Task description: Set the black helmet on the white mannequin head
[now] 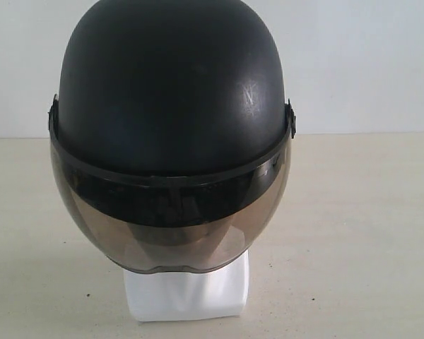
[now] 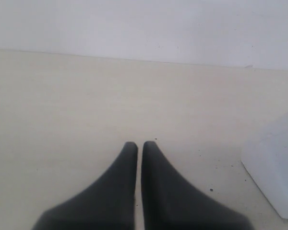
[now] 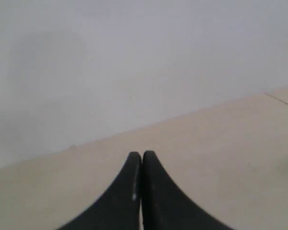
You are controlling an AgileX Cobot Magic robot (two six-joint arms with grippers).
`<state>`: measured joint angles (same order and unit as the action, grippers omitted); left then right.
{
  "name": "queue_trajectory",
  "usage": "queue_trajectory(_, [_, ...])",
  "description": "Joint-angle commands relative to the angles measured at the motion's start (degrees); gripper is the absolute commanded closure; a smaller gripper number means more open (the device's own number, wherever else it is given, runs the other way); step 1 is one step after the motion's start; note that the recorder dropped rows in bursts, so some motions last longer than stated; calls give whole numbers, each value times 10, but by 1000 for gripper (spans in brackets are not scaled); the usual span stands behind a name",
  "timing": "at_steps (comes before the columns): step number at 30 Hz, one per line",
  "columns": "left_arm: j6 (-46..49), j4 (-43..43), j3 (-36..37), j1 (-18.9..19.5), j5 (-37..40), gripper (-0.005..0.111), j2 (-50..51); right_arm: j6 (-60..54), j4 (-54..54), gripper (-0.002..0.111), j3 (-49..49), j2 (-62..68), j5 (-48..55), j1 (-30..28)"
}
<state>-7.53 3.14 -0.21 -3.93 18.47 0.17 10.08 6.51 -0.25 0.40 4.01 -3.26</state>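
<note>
The black helmet (image 1: pixel 173 106) is sitting on the white mannequin head (image 1: pixel 187 293) on a beige table (image 1: pixel 367 233).
Its smoky visor (image 1: pixel 169 233) is hanging over the face, leaving only the white base showing; the left gripper (image 2: pixel 139 143) and right gripper (image 3: pixel 141 154) are hovering over the tabletop, jaws together, gripping nothing.

Light is soft, even and fairly bright, and the pale table (image 1: pixel 367 212) looks slightly washed out. The black helmet (image 1: pixel 173 92) carries a dull sheen on its right, and its visor (image 1: pixel 162 226) shows streaky reflections. Shadow beside the white mannequin head (image 1: pixel 187 293) is faint. In my 2 wrist views my left gripper (image 2: pixel 140 143) and right gripper (image 3: pixel 142 154) are blurred, featureless black. A faint grey shadow smudges the wall (image 3: pixel 48 62).
</note>
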Motion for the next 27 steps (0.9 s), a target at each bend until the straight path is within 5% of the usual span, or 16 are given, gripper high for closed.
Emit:
queue_trajectory(1, [2,-3,2,2,-1,102,-2,45,-72,109,3,-4,58,-2])
queue_trajectory(8, [2,-3,2,2,-1,102,-2,88,-97,109,3,-4,175,-2])
queue_trajectory(17, [2,-3,2,2,0,102,-2,70,-98,109,3,-4,178,-2])
queue_trajectory(27, [2,-3,2,2,-1,102,-2,-73,-101,109,3,-4,33,-2])
